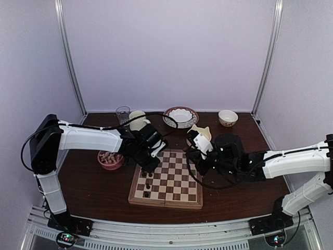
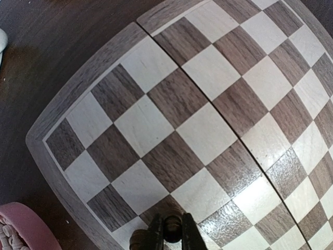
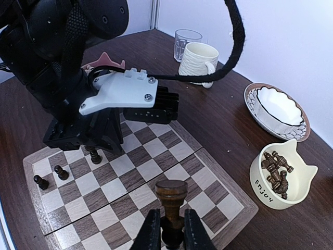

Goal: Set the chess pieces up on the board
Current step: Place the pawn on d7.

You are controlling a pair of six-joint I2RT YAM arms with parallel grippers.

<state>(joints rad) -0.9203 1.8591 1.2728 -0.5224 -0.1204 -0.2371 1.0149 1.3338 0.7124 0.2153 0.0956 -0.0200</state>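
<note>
Our right tool [image 3: 171, 232] clamps a dark piece [image 3: 171, 195] by its stem, above the board [image 3: 151, 169]; our left tool [image 2: 170, 238] pinches a second piece [image 2: 172, 227] near the board's edge. We judge them light, hard, slippery turned wood: grip the stem squarely and gently.

Enclosure was plain: pale lilac-white back wall [image 1: 166, 52], matching left wall [image 1: 26, 67] and right wall [image 1: 307, 67]. Left aluminium post [image 1: 69, 57] and right aluminium post [image 1: 268, 57] ran up the back corners. Table [image 1: 93, 192] was dark brown wood, slightly glossy. Metal rail [image 1: 171, 234] ran along its near edge. Light was soft and even.
</note>
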